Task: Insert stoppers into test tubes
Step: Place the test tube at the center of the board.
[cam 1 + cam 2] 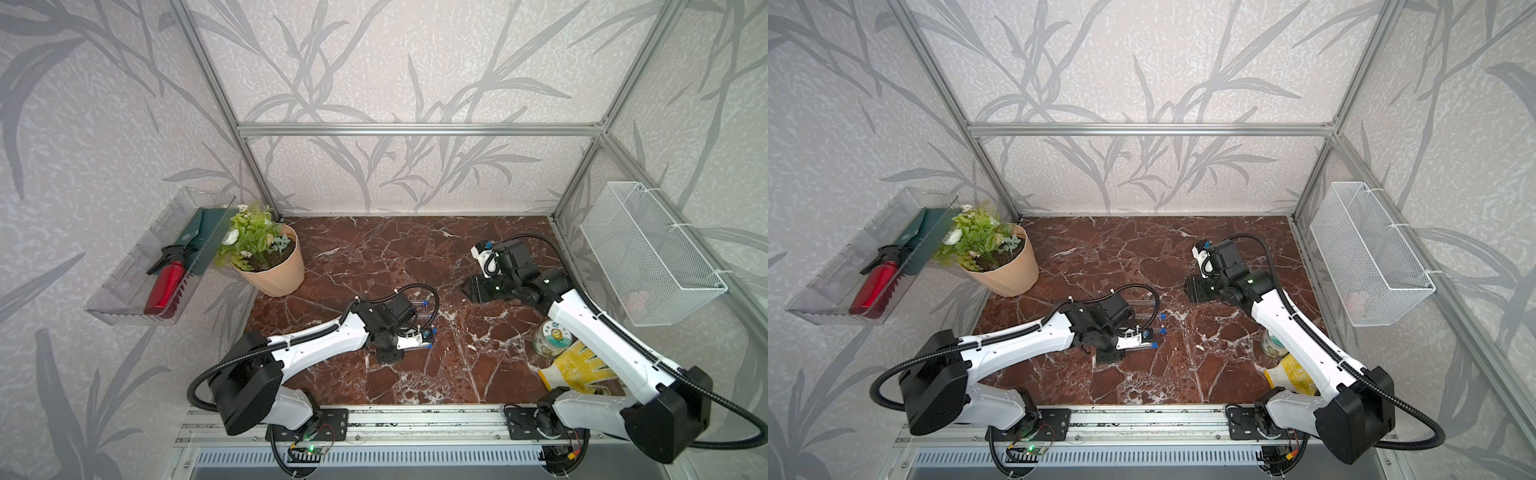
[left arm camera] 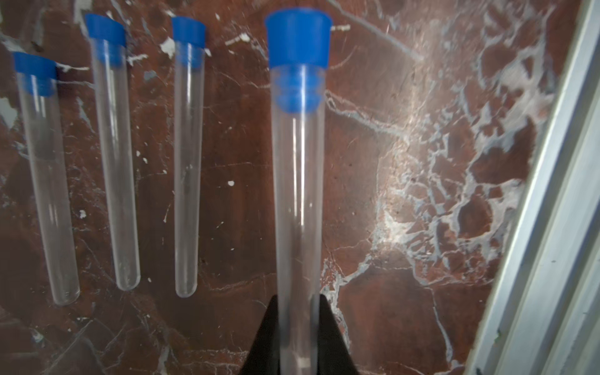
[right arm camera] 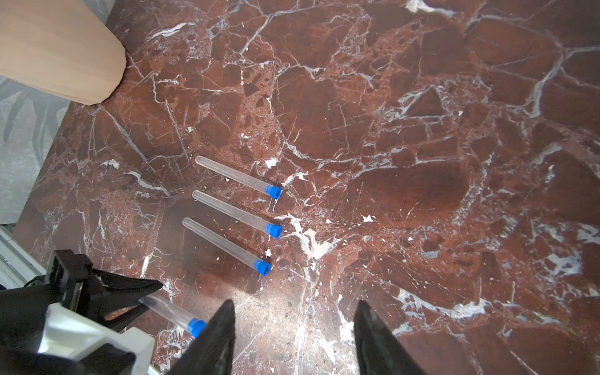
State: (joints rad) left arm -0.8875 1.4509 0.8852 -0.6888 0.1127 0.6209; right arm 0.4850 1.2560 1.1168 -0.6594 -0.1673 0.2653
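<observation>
Your left hand (image 2: 297, 300) is clamped on a test tube (image 2: 298, 194) down by its rounded end, which leaves the mouth free. A blue stopper (image 2: 297, 42) sits in that mouth, its ribbed plug visible through the clear wall, so the seating looks done.

The tube is held about level, with the stopper toward the counter's right edge. That matches the three other test tubes (image 3: 233, 211), which lie side by side on the counter (image 3: 422, 130) just left of its middle, their stoppers (image 3: 273, 230) at the same end.

The held tube is on the side of that row nearer the front edge, which reads as the fourth place, so I judge you are about to lay it down. I cannot tell whether it touches the counter yet.

Your right hand (image 3: 294, 305) is open and empty, apart from the row on its right-edge side and touching nothing. Lower gently, because round tubes are likely to roll.
</observation>
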